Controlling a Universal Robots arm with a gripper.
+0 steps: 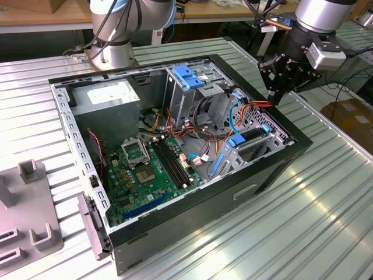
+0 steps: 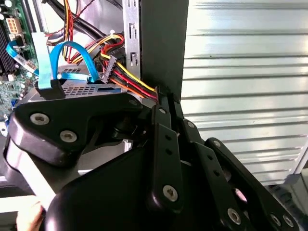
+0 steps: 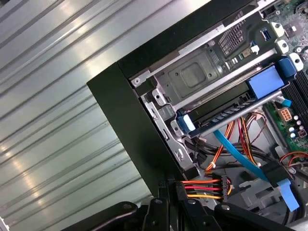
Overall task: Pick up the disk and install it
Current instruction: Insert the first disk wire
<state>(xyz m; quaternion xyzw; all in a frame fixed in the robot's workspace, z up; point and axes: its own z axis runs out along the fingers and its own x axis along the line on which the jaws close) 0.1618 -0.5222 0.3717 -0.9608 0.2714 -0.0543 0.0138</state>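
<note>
The disk sits slotted in the metal drive bay at the open computer case's corner on the exterior view's right, with blue carrier rails along its edges. In the first wrist view the disk shows edge-on under a blue rail. My gripper hangs over the case's rim just behind the bay. Its fingertips are pressed together on the red, yellow and orange wires of a power cable, whose plug hangs loose inside the case, beside the gripper.
The open black case lies on a ribbed metal table. Inside are a motherboard, a grey power supply, a drive cage with a blue latch and blue data cables. A grey fixture stands on the exterior view's left.
</note>
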